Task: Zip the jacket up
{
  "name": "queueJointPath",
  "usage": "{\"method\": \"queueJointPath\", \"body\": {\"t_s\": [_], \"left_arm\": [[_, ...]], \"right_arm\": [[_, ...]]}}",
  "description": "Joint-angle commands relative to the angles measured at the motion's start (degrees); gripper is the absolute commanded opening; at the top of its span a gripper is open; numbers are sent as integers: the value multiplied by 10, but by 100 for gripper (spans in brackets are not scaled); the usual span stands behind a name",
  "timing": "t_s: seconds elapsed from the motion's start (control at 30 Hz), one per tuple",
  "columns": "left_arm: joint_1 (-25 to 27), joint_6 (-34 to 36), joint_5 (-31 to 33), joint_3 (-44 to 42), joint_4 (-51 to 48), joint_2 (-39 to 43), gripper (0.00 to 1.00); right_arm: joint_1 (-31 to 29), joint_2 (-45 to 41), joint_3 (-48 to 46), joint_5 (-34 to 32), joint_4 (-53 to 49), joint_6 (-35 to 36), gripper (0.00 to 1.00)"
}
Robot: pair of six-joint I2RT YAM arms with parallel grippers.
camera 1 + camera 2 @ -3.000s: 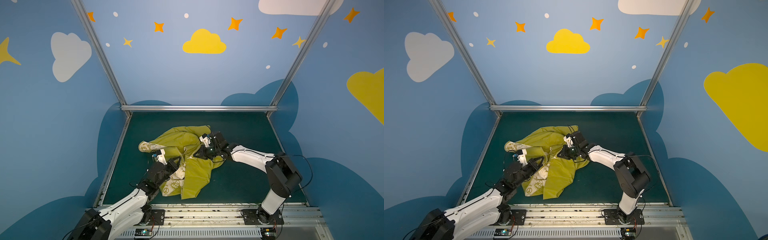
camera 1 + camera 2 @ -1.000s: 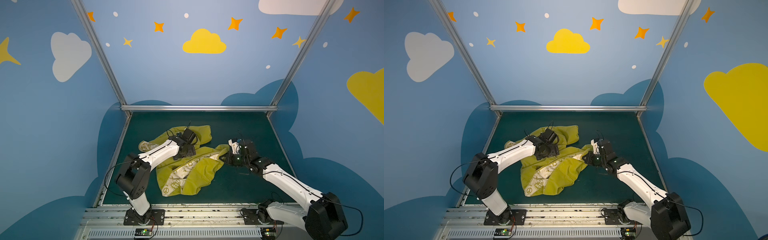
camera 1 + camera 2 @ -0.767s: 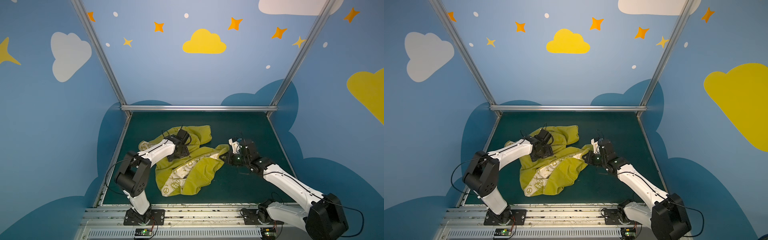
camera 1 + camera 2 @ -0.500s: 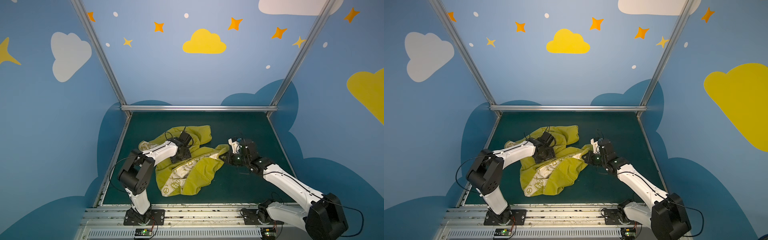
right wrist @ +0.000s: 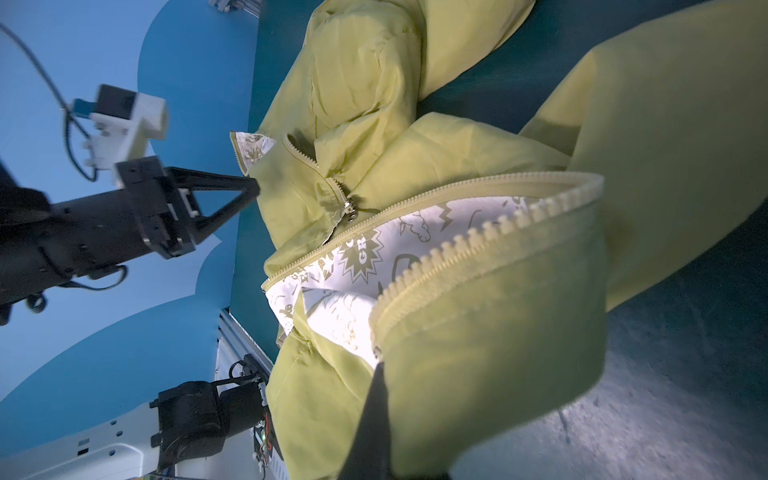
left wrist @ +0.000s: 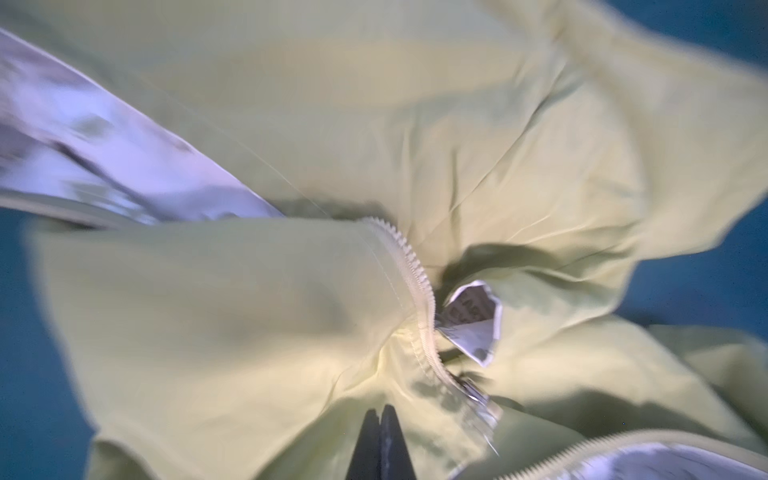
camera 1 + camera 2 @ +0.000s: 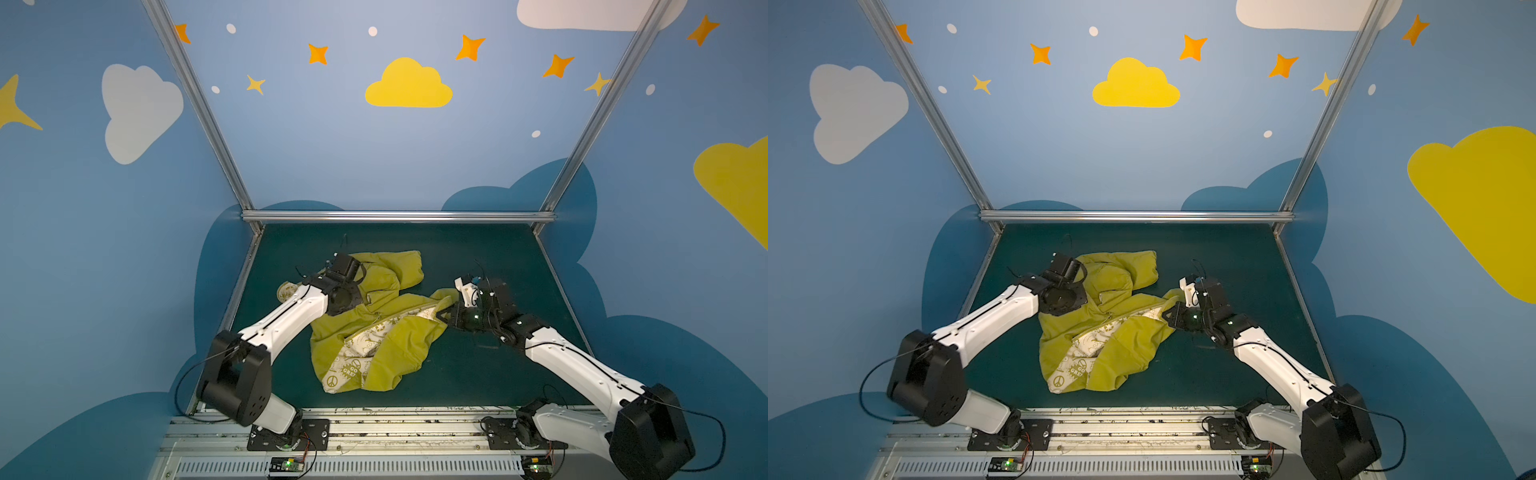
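The mustard-yellow jacket (image 7: pixel 390 357) (image 7: pixel 1121 353) lies crumpled on the green mat, front open, cream printed lining (image 5: pixel 415 232) showing. In both wrist views the zipper slider (image 6: pixel 478 395) (image 5: pixel 348 208) sits low on one tooth row. My left gripper (image 6: pixel 384 409) (image 5: pixel 254 188) is shut, its tips empty in the air above the jacket. In both top views the left wrist (image 7: pixel 343 291) hides those fingers. My right gripper (image 7: pixel 444 313) (image 7: pixel 1168 313) (image 5: pixel 376 374) is shut on the jacket's other front edge, holding it raised to the right.
Blue walls enclose the green mat (image 7: pixel 478 374) on three sides, with an aluminium rail (image 7: pixel 395 216) along the back. The arm bases sit on the metal rail (image 7: pixel 395 428) at the front. One sleeve (image 7: pixel 399 270) trails toward the back.
My left gripper has shifted slightly left over the jacket and is shut, as before. The right arm and its hold have moved to the right and slightly up.
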State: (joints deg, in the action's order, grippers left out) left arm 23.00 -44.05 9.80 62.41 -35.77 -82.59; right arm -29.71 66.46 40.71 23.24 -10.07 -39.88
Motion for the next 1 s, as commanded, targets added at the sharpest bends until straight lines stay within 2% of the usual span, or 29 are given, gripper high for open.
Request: {"method": "queueJointPath", "body": {"t_s": [0.0, 0.1, 0.17, 0.23, 0.4, 0.53, 0.57, 0.7, 0.73, 0.97], "left_arm": [[-11, 40, -21, -38, -5, 49, 15], [4, 27, -70, -69, 10, 62, 33], [37, 12, -56, -79, 0, 53, 48], [65, 8, -53, -85, -3, 35, 59], [74, -21, -34, -110, -35, -29, 63], [62, -32, -58, -160, 15, -7, 58], [56, -35, -59, -171, 21, 5, 52], [20, -35, -50, -207, 6, 69, 12], [11, -39, -46, -215, 2, 88, 5], [-46, -41, 18, -252, -52, 250, 3]], "right_arm": [[0, 9, 14, 8, 9, 10, 0], [-1, 12, 20, 5, 8, 14, 0], [-1, 14, 25, -1, -1, 19, 0], [-1, 10, 29, -10, -11, 25, 0], [-1, 2, 33, -7, -19, 32, 0], [-4, 12, 32, -2, -13, 30, 0], [-4, 15, 32, -1, -11, 29, 0], [-6, 22, 35, -1, -12, 32, 0], [-6, 22, 36, -3, -12, 33, 0], [-6, 23, 38, -8, -21, 40, 0]]}}
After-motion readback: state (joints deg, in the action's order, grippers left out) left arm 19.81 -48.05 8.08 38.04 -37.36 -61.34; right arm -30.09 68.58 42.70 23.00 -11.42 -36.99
